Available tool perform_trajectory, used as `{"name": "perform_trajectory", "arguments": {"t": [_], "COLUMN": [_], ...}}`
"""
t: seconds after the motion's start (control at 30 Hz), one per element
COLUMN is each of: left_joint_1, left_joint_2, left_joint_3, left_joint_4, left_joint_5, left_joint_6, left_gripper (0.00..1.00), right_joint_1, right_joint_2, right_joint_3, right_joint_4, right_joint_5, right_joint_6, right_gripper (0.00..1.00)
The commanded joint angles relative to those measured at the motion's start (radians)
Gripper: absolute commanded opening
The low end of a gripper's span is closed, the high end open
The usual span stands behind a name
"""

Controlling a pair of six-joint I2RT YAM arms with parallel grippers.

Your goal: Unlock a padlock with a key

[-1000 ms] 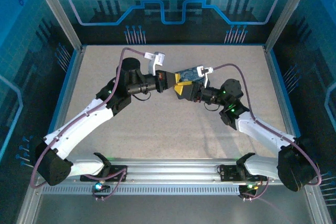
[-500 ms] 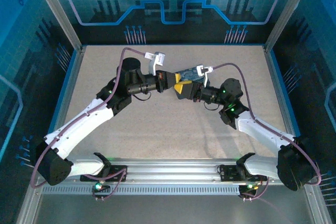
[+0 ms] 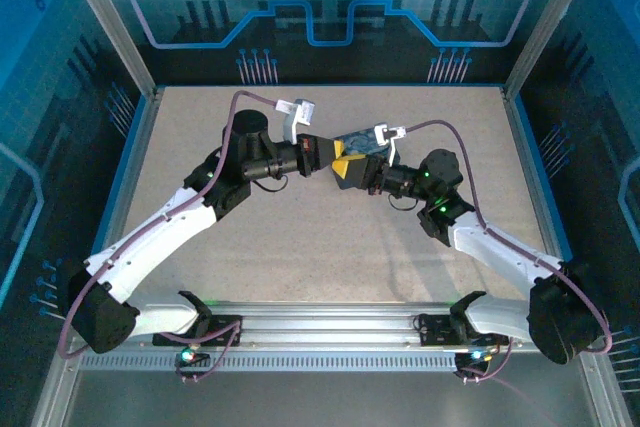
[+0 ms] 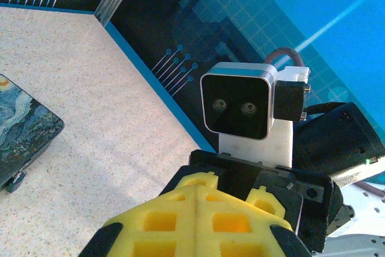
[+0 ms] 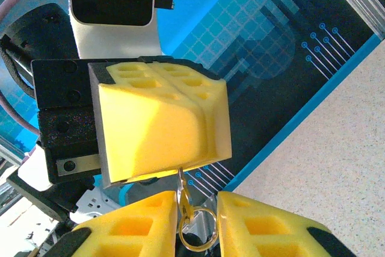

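Both grippers meet tip to tip above the middle of the table. My left gripper (image 3: 336, 159) is shut, its yellow pads (image 5: 159, 127) pressed flat together. The key (image 5: 182, 186), thin metal with a round ring (image 5: 196, 234), sticks out from between those pads. It hangs down between the fingers of my right gripper (image 5: 197, 216), whose pads stand close against the ring on both sides. A small dark piece (image 4: 14, 180) sits at the corner of the painted tin (image 4: 24, 130); I cannot tell whether it is the padlock.
The blue-and-yellow tin (image 3: 362, 140) lies on the speckled table just behind the two grippers. A blue rim (image 3: 132, 162) and metal frame posts bound the table. Bare table lies to the left, right and front of the arms.
The right gripper's fingers have drawn closer together round the key's ring. Both arms have barely shifted, and the left gripper has stayed shut.
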Motion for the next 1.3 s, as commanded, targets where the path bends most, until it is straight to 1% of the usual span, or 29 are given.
{"name": "perform_trajectory", "arguments": {"t": [0.0,0.1,0.17,0.3,0.6,0.73,0.93,1.27], "left_joint_1": [0.003,0.004,0.004,0.003,0.006,0.005,0.006,0.005], "left_joint_2": [0.005,0.003,0.006,0.006,0.003,0.005,0.004,0.01], "left_joint_3": [0.004,0.001,0.0,-0.003,-0.009,-0.01,-0.016,-0.023], "left_joint_4": [0.01,0.005,0.005,0.005,-0.005,-0.007,0.006,0.024], "left_joint_5": [-0.017,-0.023,-0.023,-0.025,-0.057,-0.061,-0.046,-0.034], "left_joint_6": [0.006,0.007,0.006,0.007,0.004,0.002,-0.002,-0.011], "left_gripper": [0.0,0.0,0.0,0.0,0.0,0.0,0.0,0.0], "right_joint_1": [0.009,0.008,0.008,0.009,0.009,0.011,0.011,0.011], "right_joint_2": [-0.026,-0.03,-0.031,-0.031,-0.034,-0.033,-0.024,0.012], "right_joint_3": [0.012,0.012,0.012,0.013,0.01,0.011,0.019,0.037], "right_joint_4": [0.005,-0.002,-0.005,-0.003,-0.012,-0.008,-0.014,-0.002], "right_joint_5": [0.007,0.007,0.008,0.007,0.003,0.001,0.012,0.022], "right_joint_6": [-0.011,-0.012,-0.012,-0.011,-0.007,-0.003,0.001,0.019], "right_gripper": [0.25,0.26,0.29,0.29,0.24,0.24,0.23,0.19]}}
